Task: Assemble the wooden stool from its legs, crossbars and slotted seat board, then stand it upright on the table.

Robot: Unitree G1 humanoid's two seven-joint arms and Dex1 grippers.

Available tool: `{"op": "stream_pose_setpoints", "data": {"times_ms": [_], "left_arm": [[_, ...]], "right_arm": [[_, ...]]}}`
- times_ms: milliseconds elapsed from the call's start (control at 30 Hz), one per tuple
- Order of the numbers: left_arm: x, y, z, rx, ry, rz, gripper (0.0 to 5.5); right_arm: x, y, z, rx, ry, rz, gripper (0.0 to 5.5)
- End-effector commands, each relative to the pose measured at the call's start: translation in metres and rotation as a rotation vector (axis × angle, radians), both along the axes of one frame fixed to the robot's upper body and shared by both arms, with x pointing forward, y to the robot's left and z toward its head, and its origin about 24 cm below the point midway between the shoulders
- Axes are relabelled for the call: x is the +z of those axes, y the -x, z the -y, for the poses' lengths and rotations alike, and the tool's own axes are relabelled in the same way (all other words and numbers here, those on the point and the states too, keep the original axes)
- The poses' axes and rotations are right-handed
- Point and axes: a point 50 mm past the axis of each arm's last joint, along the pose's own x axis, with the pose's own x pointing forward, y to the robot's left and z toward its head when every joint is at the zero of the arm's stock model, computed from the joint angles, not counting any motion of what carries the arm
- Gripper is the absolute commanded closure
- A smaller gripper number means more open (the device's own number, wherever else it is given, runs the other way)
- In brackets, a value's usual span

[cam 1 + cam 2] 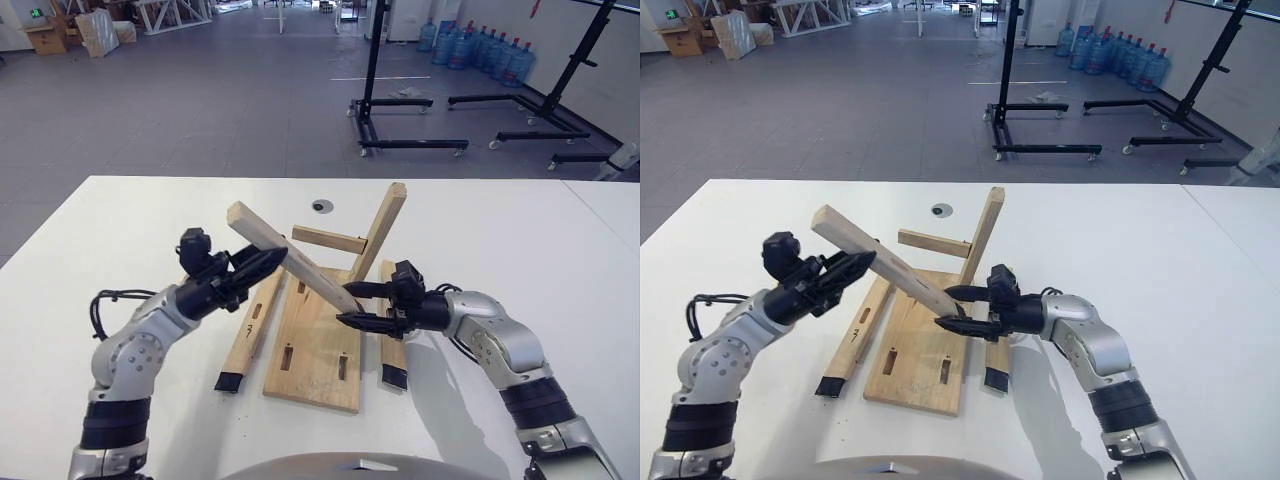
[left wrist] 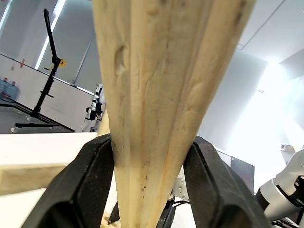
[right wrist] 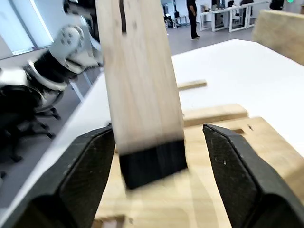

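Tip of the held leg is hard to judge: I'm seeing its black-capped end hanging over the seat board, but I cannot tell whether it is touching the board or sitting in a slot. In the left wrist view both ends of that leg are running out of the picture. The left pincer is pinching the leg partway along, its black fingers pressing on both sides of the wood. The right pincer is sitting spread around the capped end, its fingers standing off to either side. The board is lying flat on the white surface, slots facing up. A second leg is rising tilted from the board's far edge, with a crossbar sticking out from it toward the left; where it is meeting the board is hidden behind the held leg. A third leg is lying just beside the board's left edge and a fourth along its right edge, partly under the right pincer. A small round hole is showing in the surface beyond. Behind, grey floor is carrying black wheeled stands; blue water bottles are standing at the back wall, contents unreadable.
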Motion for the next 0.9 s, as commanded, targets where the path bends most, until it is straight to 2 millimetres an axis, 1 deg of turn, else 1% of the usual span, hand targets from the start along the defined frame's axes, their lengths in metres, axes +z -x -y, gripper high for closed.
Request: {"op": "stream_pose_setpoints", "data": {"times_ms": [33,100,167,300,433,567,700,833,900], "left_arm": [[0.02,-0.006,-0.024,0.042,-0.059,0.069,3.44],[0.021,-0.01,-0.033,0.061,-0.098,0.074,3.44],[0.019,-0.012,-0.04,0.077,-0.137,0.068,3.44],[0.005,-0.016,-0.046,0.082,-0.271,0.057,3.44],[-0.001,-0.031,-0.045,0.024,-0.335,0.063,3.44],[0.008,-0.05,-0.04,-0.049,-0.347,0.105,3.44],[0.008,-0.06,-0.039,-0.115,-0.454,0.13,3.44],[0.011,-0.066,-0.043,-0.141,-0.655,0.205,3.48],[0.012,-0.07,-0.042,-0.136,-0.679,0.242,3.49]], "right_arm": [[-0.004,0.001,0.007,-0.038,0.033,0.013,2.28],[-0.002,0.002,0.009,-0.053,0.027,0.027,2.28],[0.002,0.001,0.011,-0.071,0.028,0.049,2.28],[0.007,0.003,0.016,-0.079,0.037,0.06,2.28],[0.011,0.001,0.018,-0.079,0.038,0.061,2.28],[0.014,-0.003,0.021,-0.063,0.054,0.054,2.28],[0.017,-0.006,0.021,-0.049,0.058,0.051,2.28],[0.018,-0.005,0.022,-0.049,0.059,0.046,2.28],[0.018,-0.005,0.022,-0.054,0.058,0.045,2.28]]}}
